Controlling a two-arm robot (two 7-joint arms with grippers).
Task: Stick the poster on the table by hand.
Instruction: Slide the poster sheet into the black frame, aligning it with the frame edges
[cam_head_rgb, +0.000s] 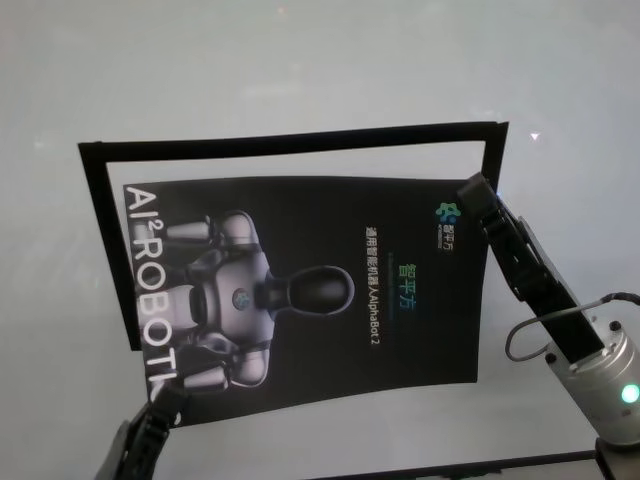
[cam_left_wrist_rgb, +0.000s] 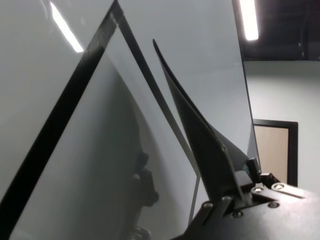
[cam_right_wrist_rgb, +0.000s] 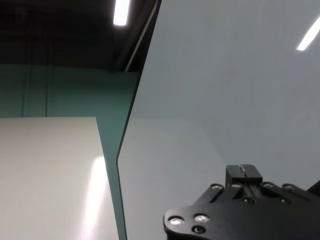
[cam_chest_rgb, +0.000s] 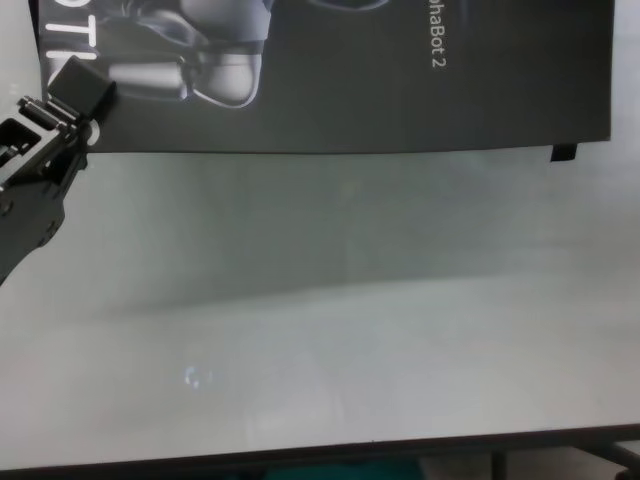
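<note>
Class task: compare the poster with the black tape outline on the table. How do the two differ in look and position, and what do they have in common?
The poster is a solid dark sheet printed with a robot figure and lettering; the tape outline is only thin plain strips around bare table. The poster sits skewed and nearer the robot, overlapping the outline's right strip, its near left corner at the left gripper. Both are black and roughly rectangular.

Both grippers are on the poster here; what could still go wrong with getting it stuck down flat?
The poster sits skewed against the tape frame, so it may stick crooked. In the left wrist view the sheet bows up off the table at the left gripper, which could trap a crease. The right gripper may drag its corner.
</note>
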